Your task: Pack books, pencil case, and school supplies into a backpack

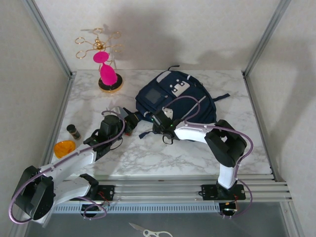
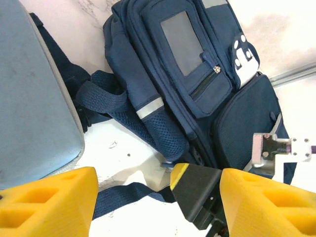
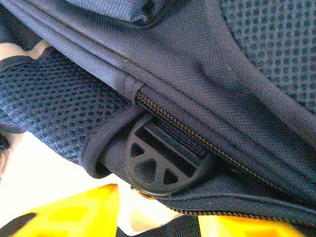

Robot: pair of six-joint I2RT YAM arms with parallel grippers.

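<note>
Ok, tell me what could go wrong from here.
The right gripper sits tight against the backpack by a black buckle and a zipper that looks open; it may catch strap instead of the opening. The left gripper is close beside it, so the arms could bump. The pencil case sits right by one of the left fingers and might get shoved.

Table (image 1: 163,158): white marble with grey veins, spread across the middle of the top view.
Stand (image 1: 100,45): gold wire loops on a thin stem, upright at 11 o'clock on the table, near the back edge.
Pink discs (image 1: 108,75): two, bright magenta, hung on the stand, one above the other.
Base (image 1: 110,87): round, dark, gold-rimmed, flat on the marble.
Jar (image 1: 73,131): small, dark, upright at 9 o'clock, near the left edge.
Rails (image 1: 168,188): silver bars along the near edge.
Scissors (image 1: 148,230): pale, lying at 6 o'clock, off the table, beyond the rails.
</note>
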